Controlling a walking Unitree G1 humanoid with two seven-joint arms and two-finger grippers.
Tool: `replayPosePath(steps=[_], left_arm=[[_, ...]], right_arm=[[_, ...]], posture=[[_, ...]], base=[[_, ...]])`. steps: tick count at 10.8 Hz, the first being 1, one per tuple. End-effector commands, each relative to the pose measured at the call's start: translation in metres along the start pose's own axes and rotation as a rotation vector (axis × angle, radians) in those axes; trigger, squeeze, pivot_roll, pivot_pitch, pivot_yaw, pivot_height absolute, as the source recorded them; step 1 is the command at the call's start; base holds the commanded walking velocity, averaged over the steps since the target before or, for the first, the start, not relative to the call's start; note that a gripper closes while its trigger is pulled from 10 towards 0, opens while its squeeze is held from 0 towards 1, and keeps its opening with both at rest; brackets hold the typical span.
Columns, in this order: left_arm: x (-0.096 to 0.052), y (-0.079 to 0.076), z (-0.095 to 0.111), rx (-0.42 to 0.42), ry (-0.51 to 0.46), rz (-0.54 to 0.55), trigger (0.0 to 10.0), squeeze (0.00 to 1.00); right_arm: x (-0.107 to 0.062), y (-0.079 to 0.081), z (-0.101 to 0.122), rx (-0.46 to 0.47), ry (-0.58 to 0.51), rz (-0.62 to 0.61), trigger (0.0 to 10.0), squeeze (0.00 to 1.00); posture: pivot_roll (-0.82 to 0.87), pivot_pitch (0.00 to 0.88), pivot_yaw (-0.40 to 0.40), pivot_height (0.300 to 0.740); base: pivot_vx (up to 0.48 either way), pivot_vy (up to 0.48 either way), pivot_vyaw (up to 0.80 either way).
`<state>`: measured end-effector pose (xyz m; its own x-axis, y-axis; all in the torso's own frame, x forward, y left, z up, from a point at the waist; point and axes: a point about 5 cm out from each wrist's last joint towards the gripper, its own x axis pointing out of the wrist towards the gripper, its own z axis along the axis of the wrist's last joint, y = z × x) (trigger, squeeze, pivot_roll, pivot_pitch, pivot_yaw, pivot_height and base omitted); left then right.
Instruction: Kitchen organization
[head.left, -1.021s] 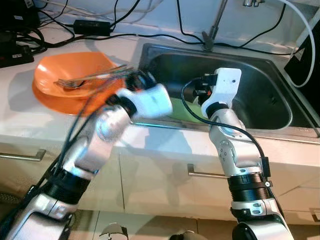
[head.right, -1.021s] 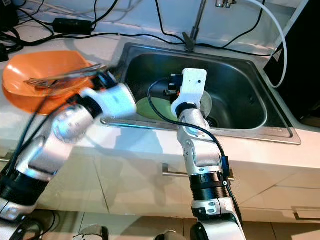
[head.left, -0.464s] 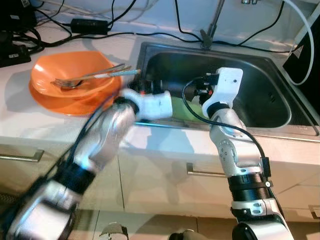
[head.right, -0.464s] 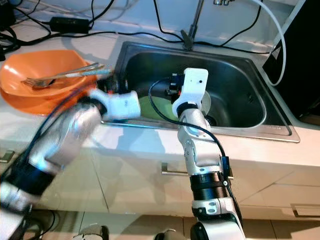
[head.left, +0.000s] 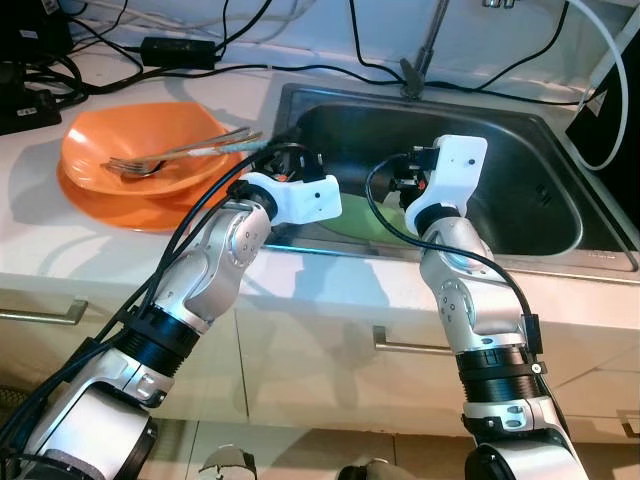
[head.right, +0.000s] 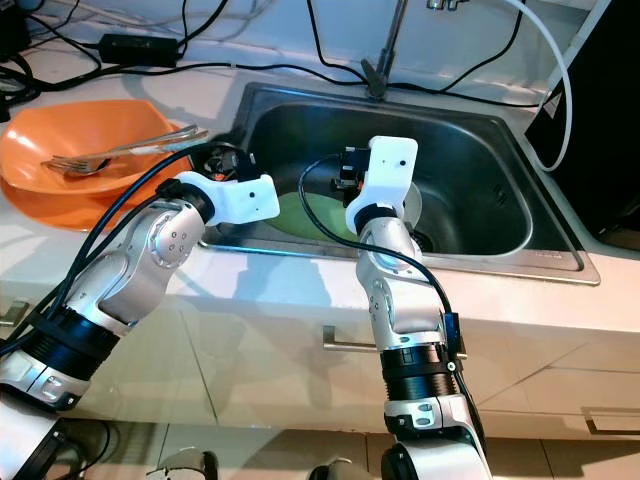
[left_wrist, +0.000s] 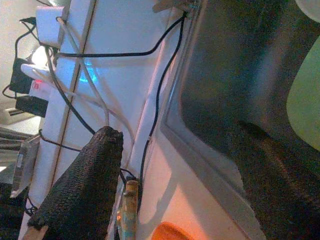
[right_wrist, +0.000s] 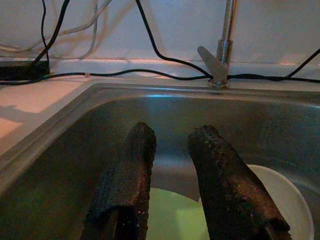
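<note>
An orange bowl (head.left: 140, 150) sits on an orange plate (head.left: 105, 200) on the left counter, with forks (head.left: 180, 155) lying across it. A green plate (head.left: 358, 218) and a white plate (head.right: 411, 206) lie in the steel sink (head.left: 520, 150). My left gripper (left_wrist: 175, 130) is open, fingers wide apart, at the sink's left rim beside the bowl, holding nothing. My right gripper (right_wrist: 173, 134) hangs over the sink above the green plate (right_wrist: 170, 215), fingers a little apart with nothing between them.
The faucet (head.left: 425, 50) stands behind the sink. Black cables and a power adapter (head.left: 180, 50) run along the back of the counter. A black object (head.left: 615, 110) stands at the far right. Cabinet drawer handles (head.left: 410, 347) are below the counter edge.
My left arm has shifted a little at the sink's left rim and has come to rest. The right arm has not moved.
</note>
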<state>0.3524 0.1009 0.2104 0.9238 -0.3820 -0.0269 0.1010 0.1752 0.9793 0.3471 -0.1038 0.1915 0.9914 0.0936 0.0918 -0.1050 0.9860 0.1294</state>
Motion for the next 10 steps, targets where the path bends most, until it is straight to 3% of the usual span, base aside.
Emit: replayPosePath(steps=[1,2,5,6,7,10], left_arm=[[0.002,0.009,0.003,0.022,-0.001,0.031,10.0,0.11],[0.003,0.010,-0.001,0.031,0.019,0.039,10.0,0.00],[0.008,0.013,-0.010,0.042,0.078,0.051,10.0,0.00],[0.011,0.012,-0.014,0.042,0.091,0.050,5.6,0.00],[0.012,0.013,-0.014,0.044,0.093,0.051,0.0,0.00],[0.014,0.013,-0.013,0.052,0.090,0.053,0.0,0.00]], right_arm=[[0.002,-0.004,0.003,-0.003,-0.009,-0.012,10.0,0.00],[0.002,-0.003,0.003,-0.002,-0.008,-0.009,10.0,0.00],[0.001,-0.003,0.002,-0.002,-0.008,-0.011,10.0,0.00],[0.002,-0.003,0.002,-0.003,-0.008,-0.012,10.0,0.00],[0.001,-0.003,0.003,-0.003,-0.009,-0.013,10.0,0.00],[0.001,-0.004,0.003,-0.003,-0.009,-0.014,10.0,0.00]], posture=[[0.01,0.072,-0.127,0.719],[0.01,0.072,-0.127,0.719],[0.01,0.075,-0.127,0.719],[0.01,0.072,-0.126,0.719],[0.01,0.072,-0.126,0.719],[0.01,0.074,-0.125,0.719]], base=[[0.000,0.000,0.00],[0.000,0.000,0.00],[0.000,0.000,0.00],[0.000,0.000,0.00],[0.000,0.000,0.00],[0.000,0.000,0.00]])
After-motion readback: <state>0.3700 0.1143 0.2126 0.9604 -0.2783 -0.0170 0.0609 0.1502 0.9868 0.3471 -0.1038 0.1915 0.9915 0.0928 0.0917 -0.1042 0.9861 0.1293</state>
